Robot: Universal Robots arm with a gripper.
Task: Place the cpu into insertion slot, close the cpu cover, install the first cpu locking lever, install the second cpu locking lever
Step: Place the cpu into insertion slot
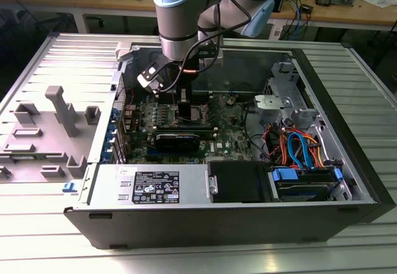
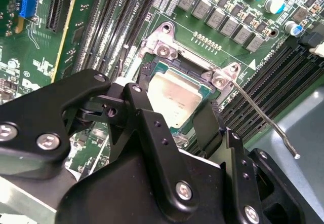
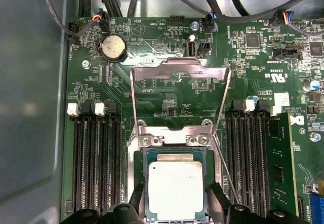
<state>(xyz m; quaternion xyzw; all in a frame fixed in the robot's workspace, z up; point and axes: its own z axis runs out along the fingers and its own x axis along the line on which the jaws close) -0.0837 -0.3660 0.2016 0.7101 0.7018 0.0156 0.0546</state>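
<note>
Jaws apart astride the cpu (image 3: 175, 189) in the insertion slot (image 3: 174, 151), slim gaps at both edges

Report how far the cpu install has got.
Done: the cpu lies flat in the slot. In hand: the pincer is right at the cpu; whether it grips it is unclear. Left: the cover stands raised off the slot, not closed, and a lever sticks out free, not latched.
</note>
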